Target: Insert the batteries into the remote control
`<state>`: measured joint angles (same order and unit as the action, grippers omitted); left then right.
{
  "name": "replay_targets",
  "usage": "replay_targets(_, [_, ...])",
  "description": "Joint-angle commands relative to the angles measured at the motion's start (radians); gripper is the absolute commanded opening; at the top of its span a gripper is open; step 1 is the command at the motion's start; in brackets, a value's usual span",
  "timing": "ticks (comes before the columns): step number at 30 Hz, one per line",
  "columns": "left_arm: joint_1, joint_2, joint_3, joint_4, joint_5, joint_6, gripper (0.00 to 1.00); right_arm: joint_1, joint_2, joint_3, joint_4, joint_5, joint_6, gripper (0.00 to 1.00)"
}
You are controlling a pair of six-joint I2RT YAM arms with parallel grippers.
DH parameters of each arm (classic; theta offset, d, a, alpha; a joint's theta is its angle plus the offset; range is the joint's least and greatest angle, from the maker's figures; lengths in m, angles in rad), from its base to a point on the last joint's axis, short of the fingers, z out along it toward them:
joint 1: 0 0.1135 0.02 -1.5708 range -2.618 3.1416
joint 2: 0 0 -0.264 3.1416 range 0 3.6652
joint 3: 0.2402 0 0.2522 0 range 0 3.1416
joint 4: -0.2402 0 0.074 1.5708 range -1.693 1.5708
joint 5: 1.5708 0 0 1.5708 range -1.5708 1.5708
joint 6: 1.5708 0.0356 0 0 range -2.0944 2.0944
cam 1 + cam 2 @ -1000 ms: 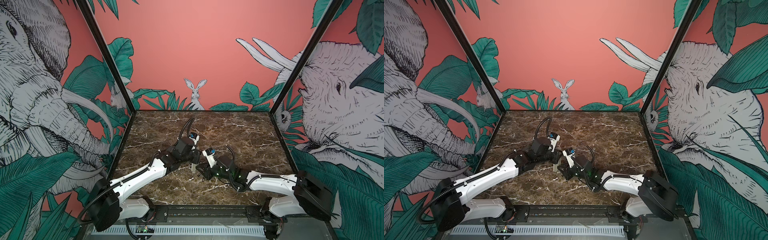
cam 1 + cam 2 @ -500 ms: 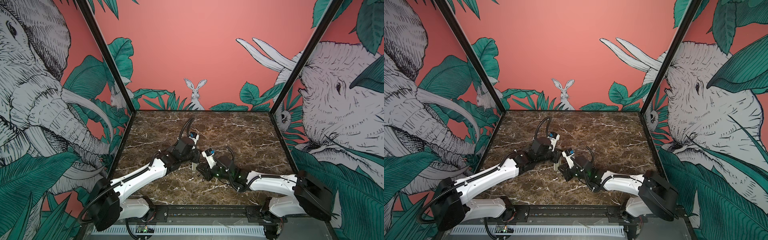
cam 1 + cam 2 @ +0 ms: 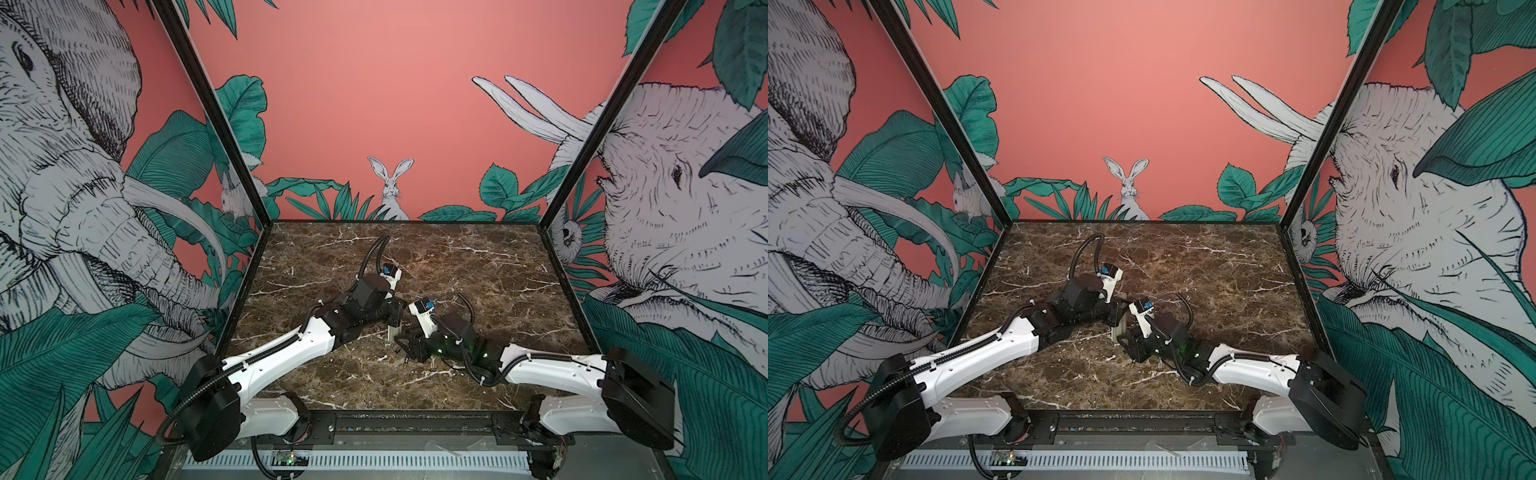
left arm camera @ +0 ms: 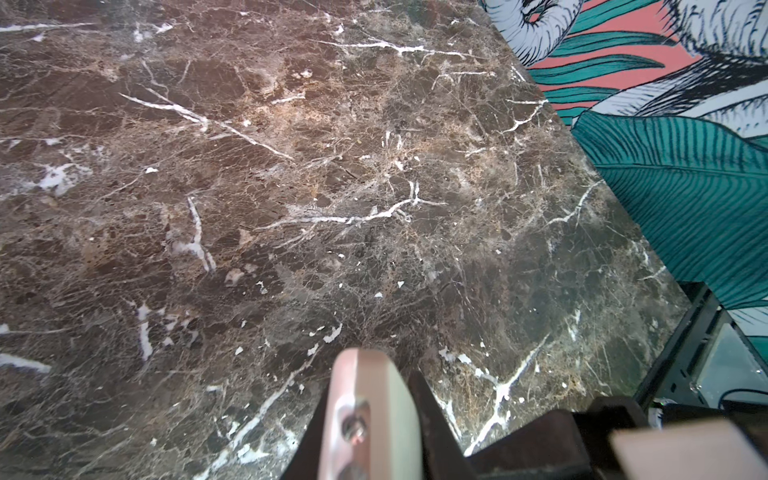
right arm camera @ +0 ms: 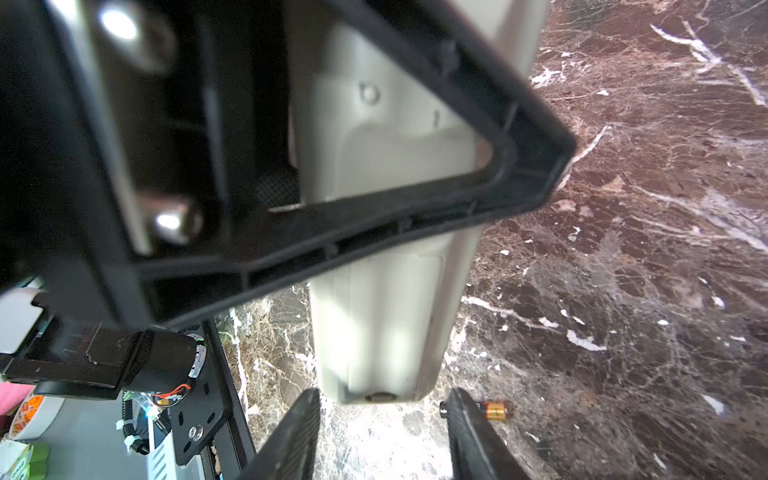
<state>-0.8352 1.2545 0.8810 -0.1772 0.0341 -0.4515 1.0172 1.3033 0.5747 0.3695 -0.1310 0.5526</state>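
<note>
Behind the right fingers [image 5: 473, 440], one battery [image 5: 495, 410].

Brown marble tabletop [image 3: 478, 266] w/ white veins, pink mural walls [image 3: 374, 83] w/ rabbit [image 3: 390, 187] & elephants [image 3: 62, 166] round it

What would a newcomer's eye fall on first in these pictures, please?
Probably the elephants and the rabbit painted on the coral walls around the marble table. At the table's middle the left claw holds the remote control roughly upright, with the right claw open at its lower end. One battery lies on the marble beside that claw.
</note>
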Motion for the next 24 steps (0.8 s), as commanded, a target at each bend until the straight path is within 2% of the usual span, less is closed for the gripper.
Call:
replay_targets(1, [-0.004,-0.021,-0.009,0.048,0.040,0.002,0.00,0.001,-0.011,0.011,-0.004,0.006,-0.015,0.50])
replay_targets(5, [-0.004,-0.026,-0.028,0.103,0.089,-0.011,0.00,0.001,0.005,0.024,-0.004,-0.011,-0.017,0.47])
replay_targets(9, [-0.005,-0.029,-0.027,0.114,0.106,-0.009,0.00,0.001,0.001,0.025,0.000,-0.012,-0.019,0.34])
replay_targets(12, [-0.004,-0.030,-0.028,0.120,0.121,-0.008,0.00,0.000,-0.010,0.028,-0.014,-0.006,-0.028,0.29])
replay_targets(24, [-0.004,-0.009,-0.023,0.133,0.176,-0.012,0.00,0.001,-0.027,0.034,-0.034,0.016,-0.042,0.31])
